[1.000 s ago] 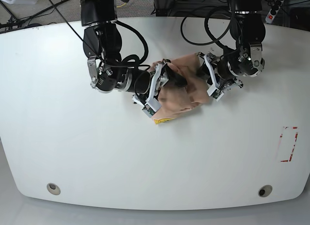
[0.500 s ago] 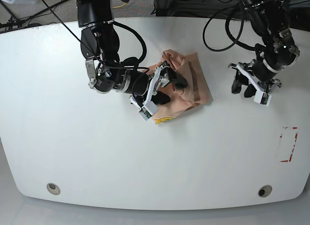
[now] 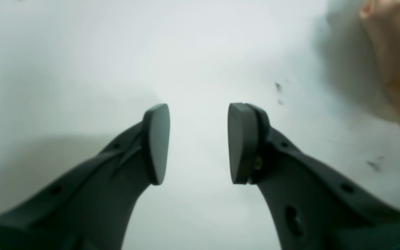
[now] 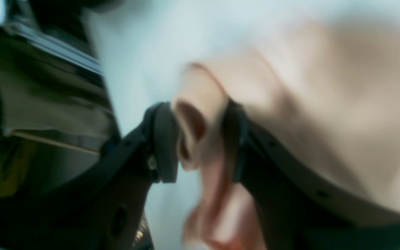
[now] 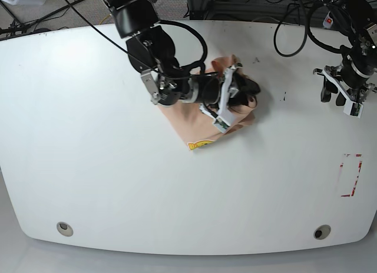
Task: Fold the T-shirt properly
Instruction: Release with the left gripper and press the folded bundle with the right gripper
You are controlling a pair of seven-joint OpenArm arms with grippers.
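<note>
Left tool (image 3: 199, 144): spread, well apart from T-shirt (image 5: 194, 121). Right tool (image 4: 200, 142): at T-shirt, fold between fingertips (grip unclear).

The T-shirt (image 5: 191, 123) is showing plain salmon-pink (a yellow mark (image 5: 201, 144) is brightening its six o'clock edge)

White table (image 5: 118, 196) with two round metal-rimmed holes (image 5: 323, 232) at its near left and near right corners. Red marks (image 5: 349, 195) form a broken rectangle near the right edge. Dark cables (image 5: 44, 17) lie beyond the far left edge.
</note>
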